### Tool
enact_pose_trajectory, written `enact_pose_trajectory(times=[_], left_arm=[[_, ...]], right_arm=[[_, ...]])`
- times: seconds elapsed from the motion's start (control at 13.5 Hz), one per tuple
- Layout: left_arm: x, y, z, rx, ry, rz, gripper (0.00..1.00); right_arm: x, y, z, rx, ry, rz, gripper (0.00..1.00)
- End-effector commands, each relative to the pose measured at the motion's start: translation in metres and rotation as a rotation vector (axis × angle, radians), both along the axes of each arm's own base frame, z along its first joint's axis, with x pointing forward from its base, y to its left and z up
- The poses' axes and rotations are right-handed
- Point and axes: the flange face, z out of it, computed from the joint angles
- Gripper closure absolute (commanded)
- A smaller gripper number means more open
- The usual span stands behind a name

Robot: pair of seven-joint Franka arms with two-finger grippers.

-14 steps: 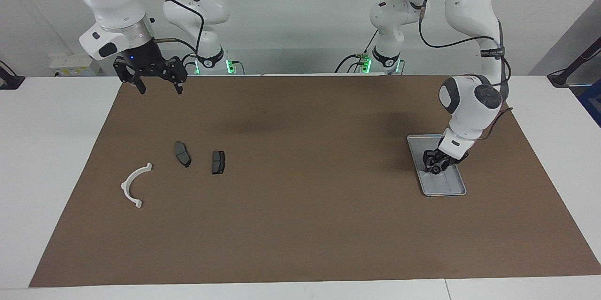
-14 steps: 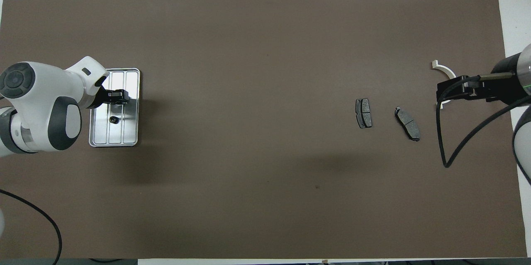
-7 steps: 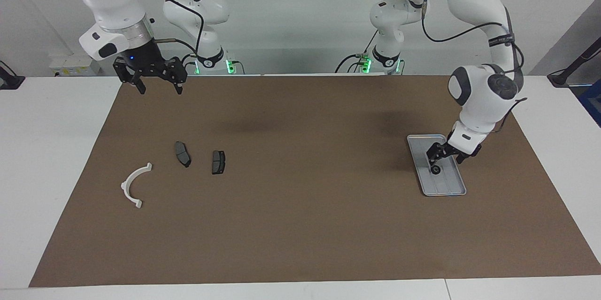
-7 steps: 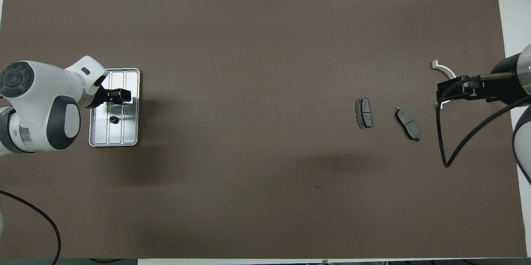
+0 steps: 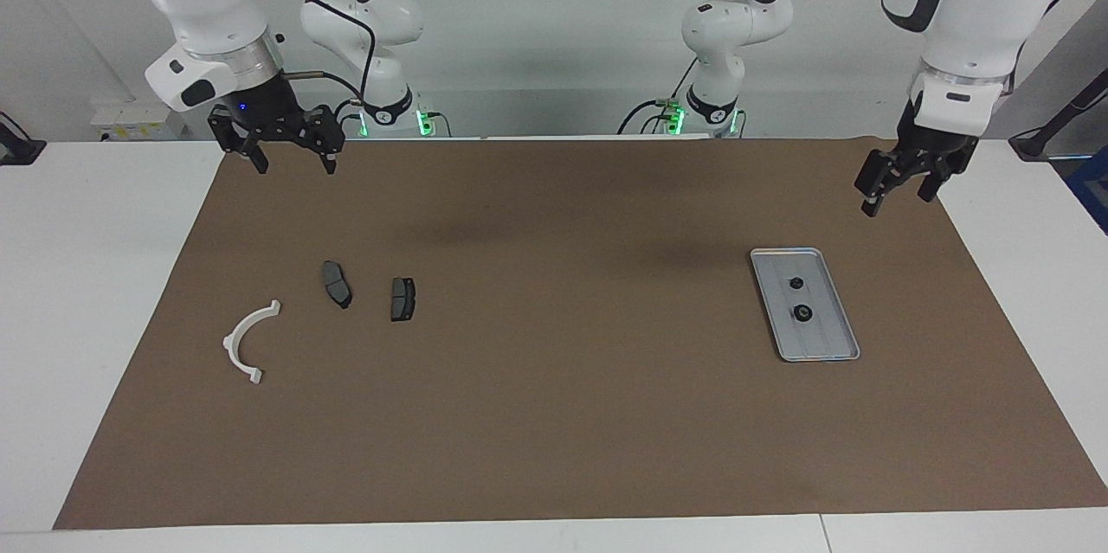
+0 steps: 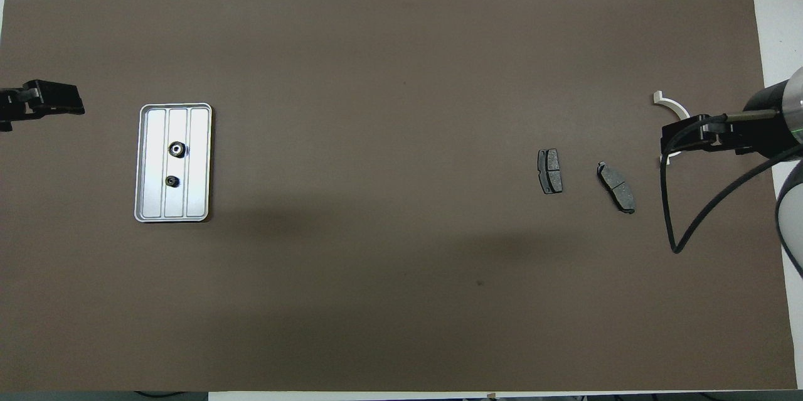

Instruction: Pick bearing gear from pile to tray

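The silver tray point(image 5: 827, 345) lies on the brown mat toward the left arm's end; it also shows in the overhead view point(image 6: 188, 200). Two small black round gears point(image 5: 795, 283) point(image 5: 803, 314) lie in it, also in the overhead view point(image 6: 170, 181) point(image 6: 177, 149). My left gripper point(image 5: 892, 189) point(image 6: 44, 100) is open and empty, raised over the mat's edge beside the tray. The pile holds two dark brake pads point(image 5: 337, 283) point(image 5: 402, 299) and a white arc bracket point(image 5: 248, 340). My right gripper point(image 5: 294, 159) point(image 6: 696, 134) is open, waiting high over the mat's corner, partly covering the bracket point(image 6: 672, 109) from above.
The brown mat point(image 5: 554, 414) covers most of the white table. The brake pads show in the overhead view point(image 6: 550, 171) point(image 6: 616, 186) toward the right arm's end. The right arm's black cable point(image 6: 674, 225) hangs over that end of the mat.
My left gripper has lifted off the tray and swung up toward the left arm's end, leaving a second gear lying in the tray. The right arm has not moved.
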Motion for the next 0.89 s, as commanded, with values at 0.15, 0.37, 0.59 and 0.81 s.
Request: enact_pose_trajectory(times=[0.15,0.37,0.59,0.81], left_arm=[[-0.010,-0.023,-0.005,-0.031,0.145,-0.048,0.00],[-0.014,-0.032,-0.001,-0.024,0.175,-0.092,0.00],[-0.013,-0.044,0.005,-0.042,0.162,-0.156,0.00],[-0.014,-0.031,0.009,-0.045,0.153,-0.134,0.00]], right_arm=[[-0.002,-0.003,0.000,0.026,-0.008,0.004,0.00],[-0.002,-0.002,0.000,0.026,-0.010,0.003,0.00],[-0.002,-0.002,-0.001,0.026,-0.008,0.004,0.00],[-0.002,-0.004,0.000,0.026,-0.010,0.003,0.00]])
